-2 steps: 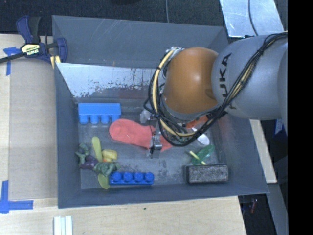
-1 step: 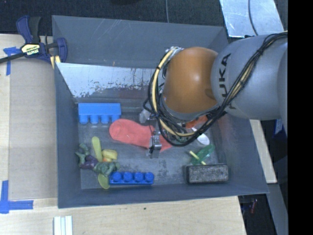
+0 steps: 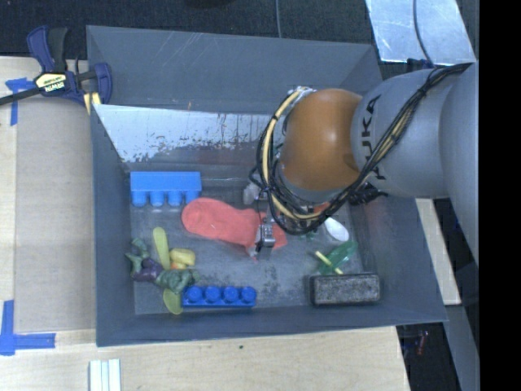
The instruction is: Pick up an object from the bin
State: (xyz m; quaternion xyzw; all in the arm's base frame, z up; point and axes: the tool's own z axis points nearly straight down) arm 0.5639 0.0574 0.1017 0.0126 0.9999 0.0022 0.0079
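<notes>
One soft red thing (image 3: 216,221) sits under the end effector (image 3: 264,241), not lifted yet; I cannot tell if it is grabbed.

Taking the bin's (image 3: 114,243) floor as the dial, a light blue block (image 3: 165,189) with four studs lies at ten o'clock. At eight o'clock sits a small heap of toy pieces (image 3: 159,267) in yellow, purple and green. A dark blue four-stud brick (image 3: 218,296) touches the heap's right end, at about seven. A dark grey oblong block (image 3: 346,288) lies at four o'clock. Just at twelve o'clock from it is a small green piece (image 3: 338,257), and a small white oval thing (image 3: 336,231) lies at three.
</notes>
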